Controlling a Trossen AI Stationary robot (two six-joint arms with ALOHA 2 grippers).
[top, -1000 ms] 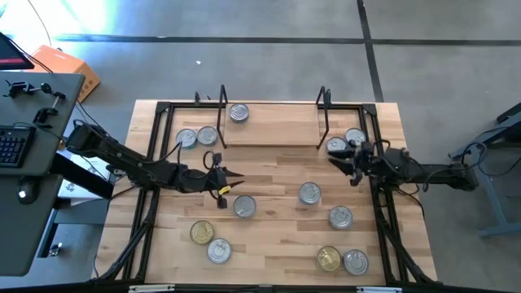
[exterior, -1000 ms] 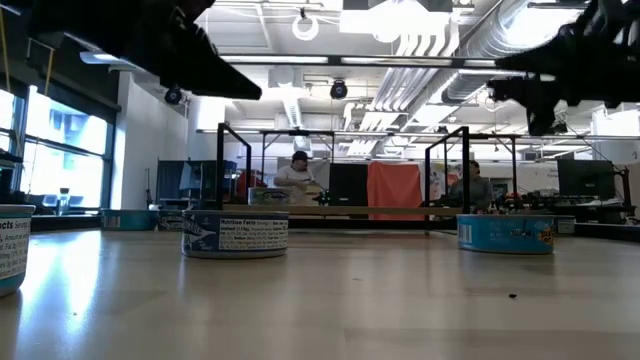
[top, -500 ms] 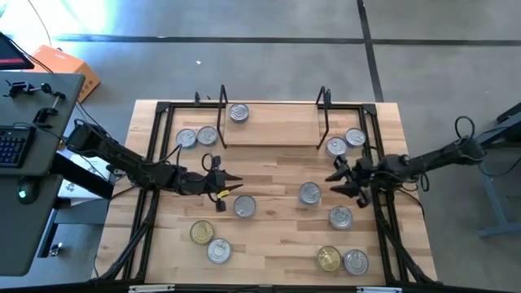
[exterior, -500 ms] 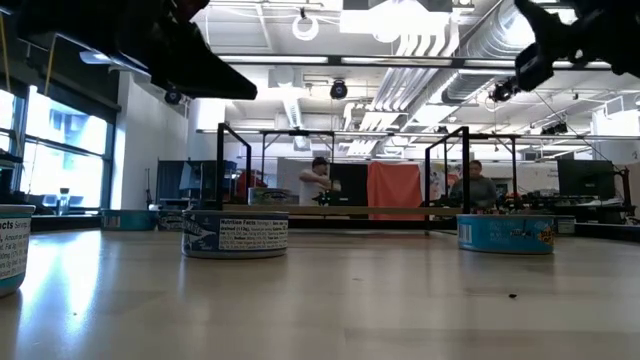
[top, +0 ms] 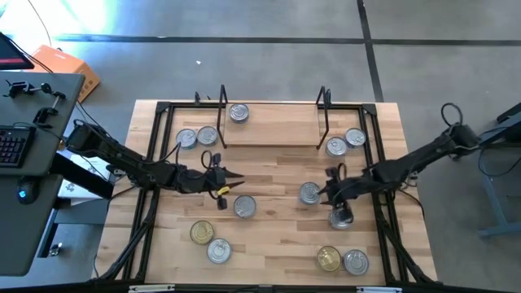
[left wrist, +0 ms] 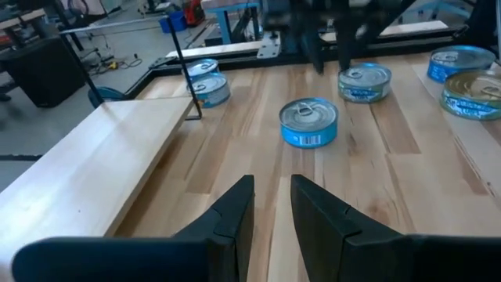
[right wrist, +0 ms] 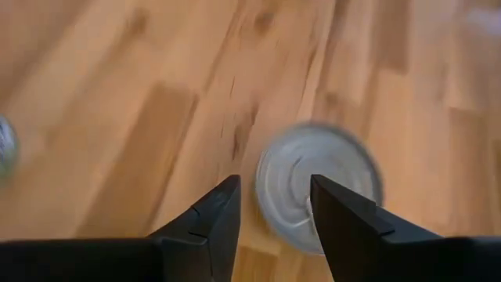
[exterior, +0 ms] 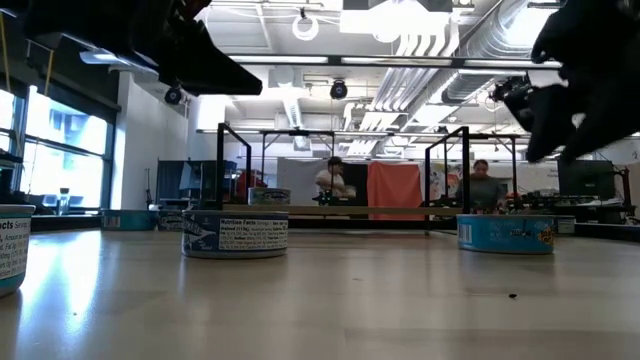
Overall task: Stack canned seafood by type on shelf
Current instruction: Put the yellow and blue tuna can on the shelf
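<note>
Right jaws above silver tin [right wrist: 317, 188]

Even, bright overhead light falls on the pale wood table [top: 269, 244], with only short, soft shadows beside the cans. At table height, ceiling strip lights [exterior: 330, 62] and a window [exterior: 60, 145] glare behind the arms, turning them into dark silhouettes; the near table surface is soft and out of focus. The right wrist view is heavily motion-blurred, smearing a silver can [right wrist: 317, 188]. The left wrist view stays sharp, blurring only on the far arm.
</note>
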